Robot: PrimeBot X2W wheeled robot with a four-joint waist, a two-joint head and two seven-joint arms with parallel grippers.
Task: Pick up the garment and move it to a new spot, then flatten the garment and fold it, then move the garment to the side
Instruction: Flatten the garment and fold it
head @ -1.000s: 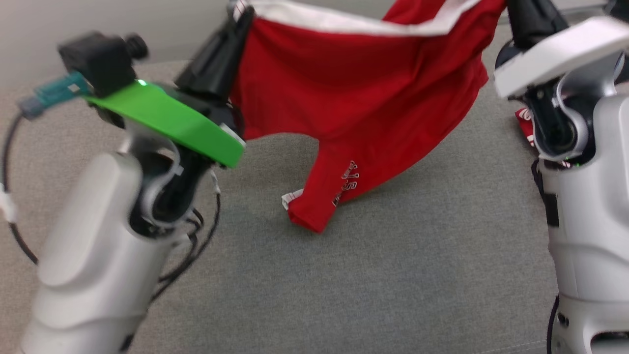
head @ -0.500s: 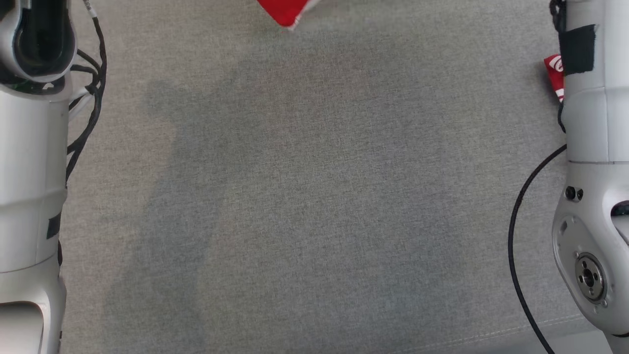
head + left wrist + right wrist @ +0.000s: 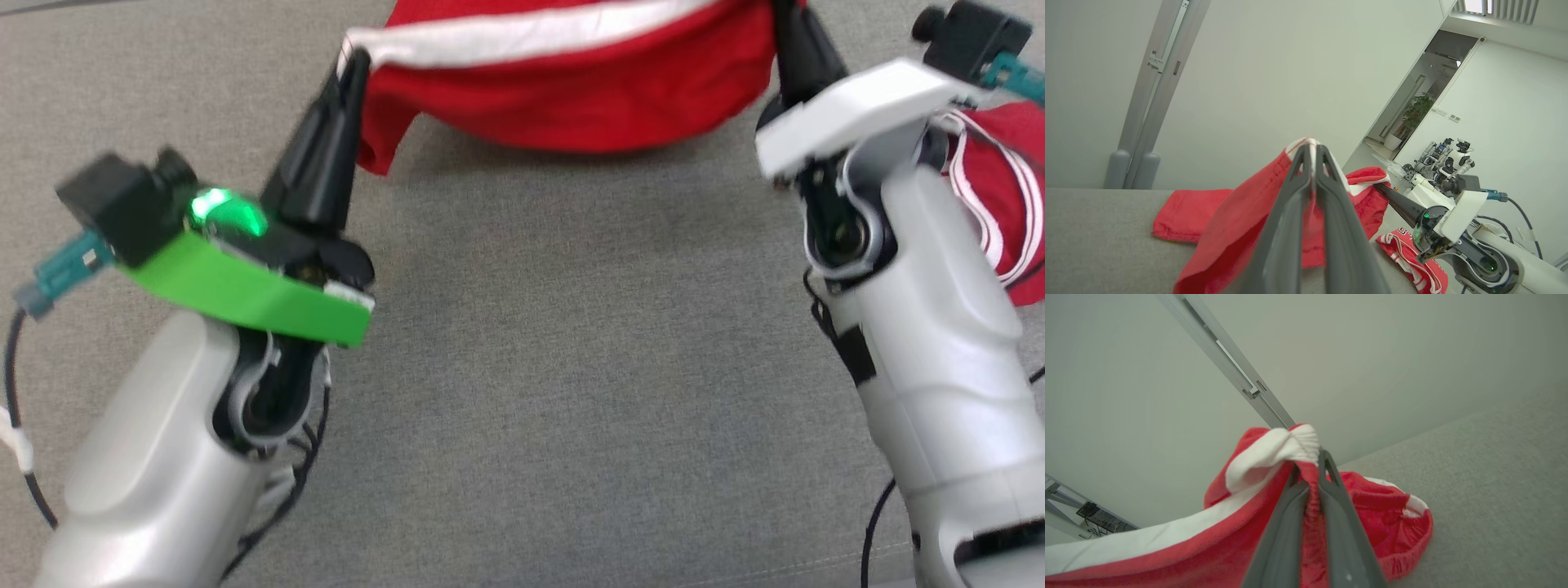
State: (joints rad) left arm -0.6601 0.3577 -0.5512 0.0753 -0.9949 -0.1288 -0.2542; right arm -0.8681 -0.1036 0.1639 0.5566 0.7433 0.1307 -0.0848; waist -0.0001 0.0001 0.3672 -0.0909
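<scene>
Carrying the garment, slung between both claws

Both claws were pinched closed on the garment [image 3: 571,106] at this check. My left gripper [image 3: 351,73] clamped one end of the white side stripe. The left wrist view showed its fingers almost together with cloth trapped between them. My right gripper [image 3: 788,33] gripped the other end, and the right wrist view showed elastic bunched just above its tips. The garment hung as a red sling between the two, over the far part of the grey fabric surface [image 3: 571,367]. In the wrist views its lower cloth looked to rest on that surface, though the head view was too blurred to confirm. A second red piece [image 3: 1008,188] with white stripes lay at the far right, just beside my right forearm.

Judgement: I was in the first step, carrying the garment to its new spot, with flattening not yet begun. The next move called for lowering both claws together with the side stripe taut, so the loose cloth would lay out smooth, clear of the striped piece. Neither claw should release until the cloth lay flat.
</scene>
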